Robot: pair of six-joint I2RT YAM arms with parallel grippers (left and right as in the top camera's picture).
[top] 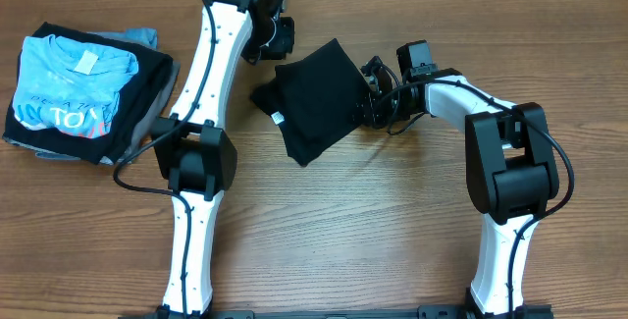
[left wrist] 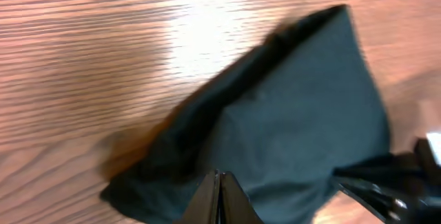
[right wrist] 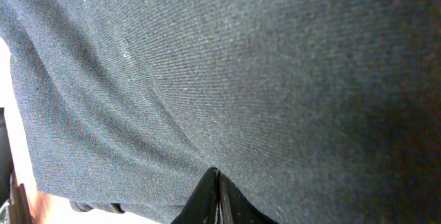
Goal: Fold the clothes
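Note:
The clothes (top: 316,98), a plain black T-shirt, lie folded into a tilted square in the middle of the wooden table. In the left wrist view the clothes (left wrist: 289,120) spread below my left gripper (left wrist: 220,174), which is shut with nothing between its fingers. From overhead the left gripper (top: 279,40) hangs just off the shirt's upper left edge. My right gripper (top: 371,95) sits at the shirt's right edge. Its jaws are shut, and in the right wrist view the right gripper (right wrist: 216,171) has its tips against the dark fabric (right wrist: 241,65) that fills the view. No pinched fold shows.
A pile of folded garments lies at the far left, with a light blue lettered T-shirt (top: 71,88) on top of black and grey ones. The left arm's elbow (top: 199,158) stands left of centre and the right arm's elbow (top: 510,162) at the right.

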